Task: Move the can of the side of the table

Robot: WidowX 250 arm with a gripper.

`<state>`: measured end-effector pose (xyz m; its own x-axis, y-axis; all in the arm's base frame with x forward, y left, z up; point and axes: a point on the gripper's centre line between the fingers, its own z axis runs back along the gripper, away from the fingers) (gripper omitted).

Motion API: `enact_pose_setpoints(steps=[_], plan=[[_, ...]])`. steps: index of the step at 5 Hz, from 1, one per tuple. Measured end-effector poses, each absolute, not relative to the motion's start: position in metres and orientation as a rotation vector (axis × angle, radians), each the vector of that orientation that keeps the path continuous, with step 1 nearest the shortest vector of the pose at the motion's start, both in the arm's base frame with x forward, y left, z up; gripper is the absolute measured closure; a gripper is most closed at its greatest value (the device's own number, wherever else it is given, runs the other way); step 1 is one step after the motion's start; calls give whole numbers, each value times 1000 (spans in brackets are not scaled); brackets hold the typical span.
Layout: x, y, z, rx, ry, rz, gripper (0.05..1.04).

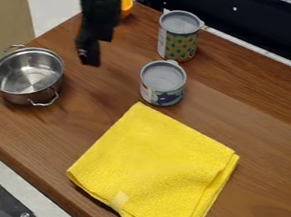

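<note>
Gripper (89, 57) hangs over the worktop (268, 116), not gripping anything, can't tell if it's open. Steel pot (27, 72) at left, so mind that. Short can (162, 85) is just beyond the yellow cloth (157, 170), tall can (178, 38) farther back. Whichever's meant, I'd come straight down and grab squarely, no nudging its neighbour.

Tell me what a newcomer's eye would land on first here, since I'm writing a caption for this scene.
Probably the bright yellow cloth, folded on the wooden table at the near side of the view. Next might come the shiny metal pot at the left, and the black gripper hanging between it and the two cans, the shorter in front of the taller.
</note>
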<state>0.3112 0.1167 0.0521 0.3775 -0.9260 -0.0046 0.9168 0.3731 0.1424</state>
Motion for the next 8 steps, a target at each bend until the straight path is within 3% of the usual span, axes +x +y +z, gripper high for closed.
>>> enact_pose_setpoints(steps=[1,3,4,6,8], plan=[[318,100,50,104,-53,-1192,87],[324,83,41,185,-40,-1181,87],[321,84,25,182,22,-1189,87],[328,65,17,184,30,-1186,87],[340,46,30,172,24,-1179,87]])
